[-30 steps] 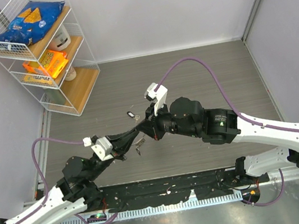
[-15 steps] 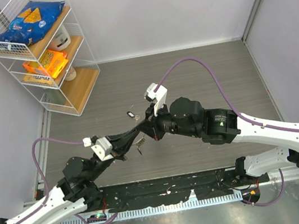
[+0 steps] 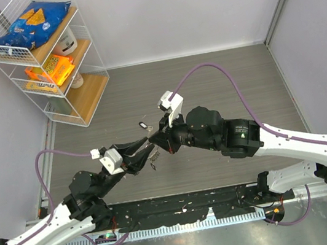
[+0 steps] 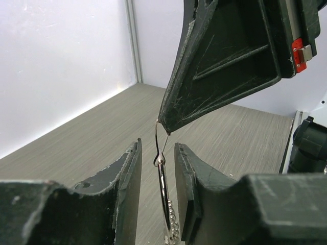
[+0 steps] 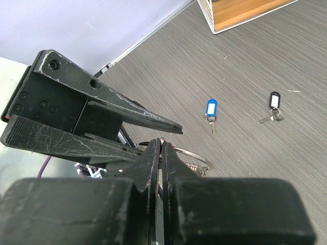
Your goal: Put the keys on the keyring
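Over grey table (image 3: 237,79), keyring (image 4: 163,199) hangs upright, pinched by right gripper (image 5: 160,148); left gripper (image 4: 157,150) released.

My top view looks steeply down from above the near edge over the whole table (image 3: 237,79). Each wrist view looks closely along its own fingers (image 4: 127,178); both share the keyring (image 4: 163,194).

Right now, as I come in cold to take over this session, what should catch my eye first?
Over the middle of the table, the right pincer is shut on the thin keyring, which hangs between the open fingers of the left pincer. On the tabletop beyond them lie a blue-tagged key and a black-tagged key, apart from each other.
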`<move>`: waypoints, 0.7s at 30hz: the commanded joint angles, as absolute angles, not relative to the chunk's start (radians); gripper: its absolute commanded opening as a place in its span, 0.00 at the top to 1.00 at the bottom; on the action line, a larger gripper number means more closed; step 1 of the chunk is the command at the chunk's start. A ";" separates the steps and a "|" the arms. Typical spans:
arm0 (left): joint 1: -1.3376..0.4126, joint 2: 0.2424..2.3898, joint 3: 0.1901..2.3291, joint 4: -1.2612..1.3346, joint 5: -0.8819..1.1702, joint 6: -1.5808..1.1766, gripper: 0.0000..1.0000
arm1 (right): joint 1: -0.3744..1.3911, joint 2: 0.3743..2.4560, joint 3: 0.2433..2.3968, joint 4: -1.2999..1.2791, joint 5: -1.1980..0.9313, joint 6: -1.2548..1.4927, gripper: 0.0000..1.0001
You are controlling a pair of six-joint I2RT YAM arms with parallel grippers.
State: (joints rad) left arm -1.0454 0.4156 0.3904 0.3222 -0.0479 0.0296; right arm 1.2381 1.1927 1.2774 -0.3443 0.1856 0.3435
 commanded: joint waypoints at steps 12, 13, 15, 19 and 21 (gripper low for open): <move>-1.046 0.390 0.394 0.368 -0.061 0.018 0.62 | 1.247 1.172 1.313 -0.278 0.183 0.344 0.94; -1.046 0.391 0.396 0.367 -0.060 0.017 0.62 | 1.247 1.170 1.313 -0.276 0.183 0.342 0.94; -1.048 0.394 0.396 0.370 -0.057 0.015 0.62 | 1.249 1.173 1.316 -0.276 0.179 0.341 0.94; -1.046 0.416 0.405 0.376 -0.019 0.023 1.00 | 1.250 1.177 1.315 -0.275 0.176 0.342 0.94; -1.046 0.429 0.419 0.361 -0.006 0.026 1.00 | 1.252 1.175 1.310 -0.272 0.178 0.344 0.94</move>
